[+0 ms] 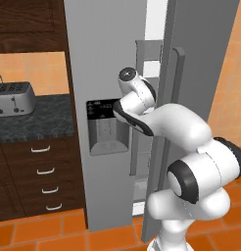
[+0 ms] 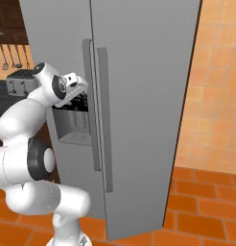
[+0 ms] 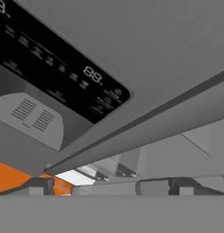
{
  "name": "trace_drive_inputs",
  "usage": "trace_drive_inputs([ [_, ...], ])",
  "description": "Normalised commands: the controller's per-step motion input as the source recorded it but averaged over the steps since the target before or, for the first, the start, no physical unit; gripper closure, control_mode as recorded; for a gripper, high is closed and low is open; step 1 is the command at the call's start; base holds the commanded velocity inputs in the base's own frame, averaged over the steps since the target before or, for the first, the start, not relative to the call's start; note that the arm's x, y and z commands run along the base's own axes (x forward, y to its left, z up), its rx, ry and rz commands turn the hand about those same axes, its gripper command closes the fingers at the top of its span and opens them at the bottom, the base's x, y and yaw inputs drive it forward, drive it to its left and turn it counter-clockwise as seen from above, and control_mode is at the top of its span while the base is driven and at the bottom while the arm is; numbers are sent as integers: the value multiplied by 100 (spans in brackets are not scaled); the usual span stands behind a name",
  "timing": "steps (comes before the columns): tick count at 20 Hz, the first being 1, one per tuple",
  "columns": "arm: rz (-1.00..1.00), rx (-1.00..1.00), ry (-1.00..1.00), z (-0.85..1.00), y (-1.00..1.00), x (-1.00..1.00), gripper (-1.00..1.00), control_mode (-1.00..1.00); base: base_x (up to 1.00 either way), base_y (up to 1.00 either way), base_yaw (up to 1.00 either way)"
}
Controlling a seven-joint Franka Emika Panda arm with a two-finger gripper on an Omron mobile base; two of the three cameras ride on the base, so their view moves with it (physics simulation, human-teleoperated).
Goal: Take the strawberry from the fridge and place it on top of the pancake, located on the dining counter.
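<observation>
The fridge [image 1: 103, 49] is tall and light grey, with a black dispenser panel [image 1: 104, 109] in its left door. Its right door [image 1: 201, 63] stands ajar, and pale shelves show through the gap [image 1: 152, 49]. My gripper [image 2: 80, 101] is out in front of the fridge, just left of the long door handles [image 2: 103, 120]. In the hand view the gripper [image 3: 109, 189] is open, its fingertips [image 3: 38, 186] wide apart with nothing between them. That view looks past the dispenser panel [image 3: 59, 68] along the door edge into the narrow gap [image 3: 100, 168]. The strawberry is hidden. The pancake and dining counter are out of view.
A silver toaster [image 1: 12, 98] sits on the dark granite counter [image 1: 39, 122] left of the fridge, above wooden drawers [image 1: 44, 171]. Utensils [image 2: 12, 53] hang on the wall. An orange tiled wall [image 2: 211, 96] and orange floor [image 2: 201, 211] lie to the right.
</observation>
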Motion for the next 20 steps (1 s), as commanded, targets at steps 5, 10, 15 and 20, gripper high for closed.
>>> trace_drive_inputs([
  [5, 0, 0, 0, 0, -31, -1, -100, -100, 0, 0, 0],
  [10, 1, 0, 0, 0, -13, 13, -100, -100, 0, 0, 0],
  [15, 3, 0, 0, 0, -2, 23, -100, -100, 0, 0, 0],
  [20, 1, 0, 0, 0, -25, 5, -100, -100, 0, 0, 0],
])
